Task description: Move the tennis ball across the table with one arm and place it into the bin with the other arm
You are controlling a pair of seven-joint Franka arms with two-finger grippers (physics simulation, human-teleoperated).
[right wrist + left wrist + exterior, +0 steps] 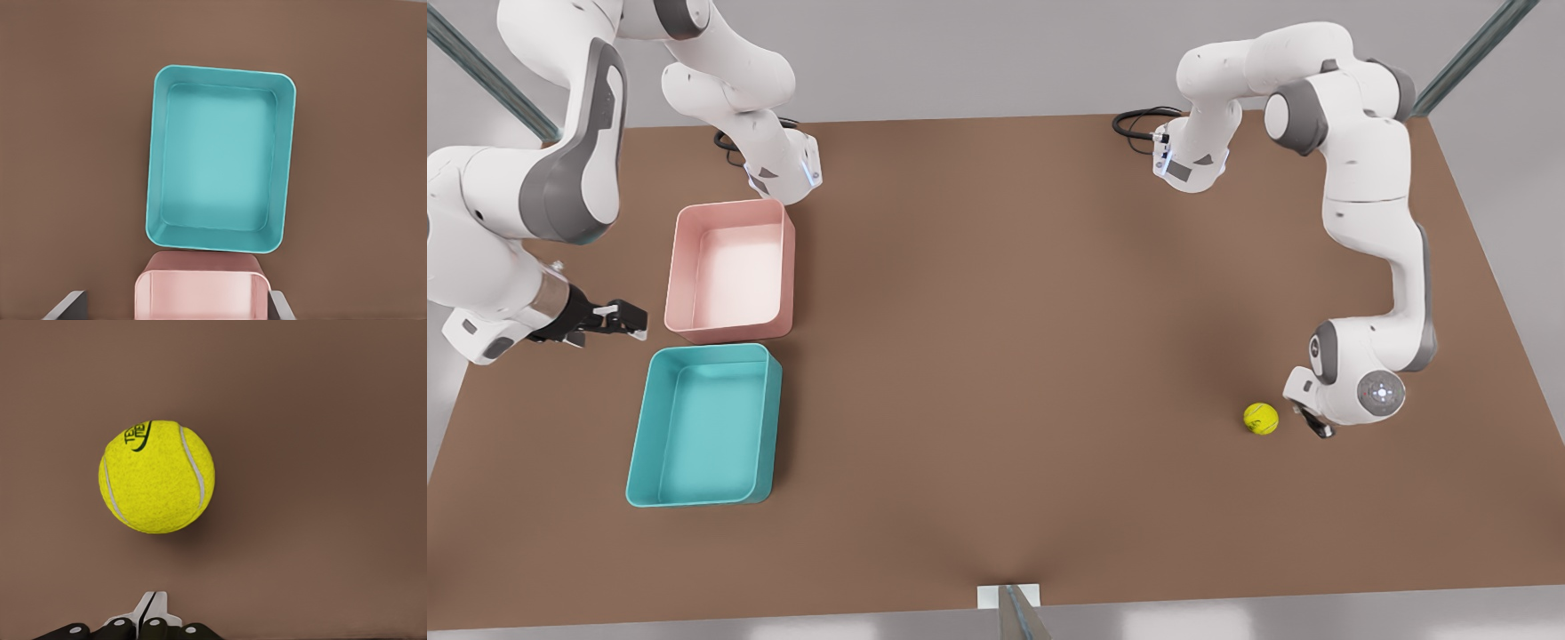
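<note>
The tennis ball (pixel 1260 418) lies on the brown table (pixel 1005 356) near the front view's right side. My left gripper (pixel 1316 425) hangs low just beside it, on the side away from the bins. In the left wrist view the ball (pixel 157 477) lies a short way ahead of the left gripper (pixel 150 610), whose fingers are shut on nothing. The teal bin (pixel 775 418) stands empty at the front view's left. My right gripper (pixel 627 320) waits beside the pink tray, open and empty. The right wrist view looks down on the teal bin (pixel 223 70), with the fingers (pixel 67 307) spread wide.
An empty pink tray (pixel 790 258) stands directly behind the teal bin, almost touching it, and its rim (pixel 200 277) lies between the right gripper's fingers in the right wrist view. Both arm bases sit at the table's far edge. Open tabletop separates ball and bins.
</note>
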